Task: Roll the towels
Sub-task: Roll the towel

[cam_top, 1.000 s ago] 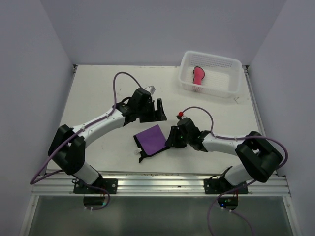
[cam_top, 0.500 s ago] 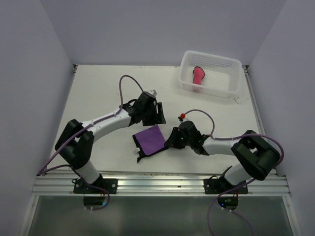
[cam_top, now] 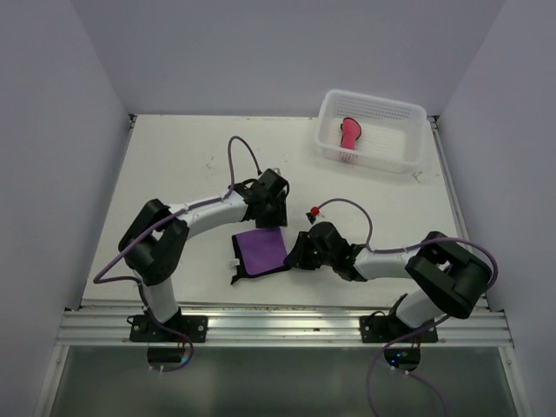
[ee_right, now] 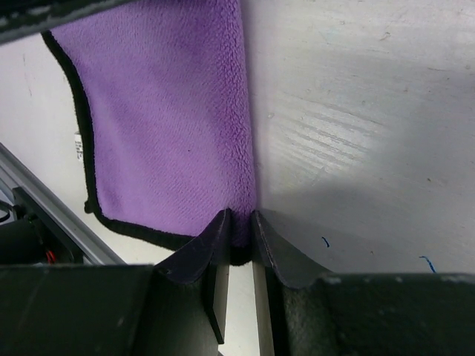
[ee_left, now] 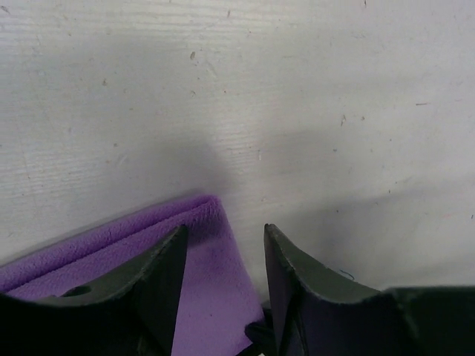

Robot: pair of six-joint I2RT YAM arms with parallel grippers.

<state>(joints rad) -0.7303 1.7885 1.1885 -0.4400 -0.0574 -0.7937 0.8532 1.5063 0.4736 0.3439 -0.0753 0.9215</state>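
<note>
A purple towel [cam_top: 261, 252] with a black border lies folded flat near the table's front middle. My right gripper [cam_top: 296, 255] is shut on its right edge; in the right wrist view the fingertips [ee_right: 239, 216] pinch the fold of the purple towel [ee_right: 163, 111] at its near corner. My left gripper [cam_top: 268, 219] stands open at the towel's far right corner. In the left wrist view one finger [ee_left: 159, 271] lies over the purple cloth [ee_left: 111, 248] and the other rests on bare table. A pink-red towel [cam_top: 350, 132] lies rolled in the basket.
The white perforated basket [cam_top: 365, 162] stands at the back right of the table. An aluminium rail [cam_top: 278, 326] runs along the near edge, just past the towel's black hem. White walls close in the left, right and back sides.
My left gripper has come down and nearer onto the towel's far corner, its jaws narrowing. My right gripper has closed on the towel's edge, and the towel has shifted slightly left.
</note>
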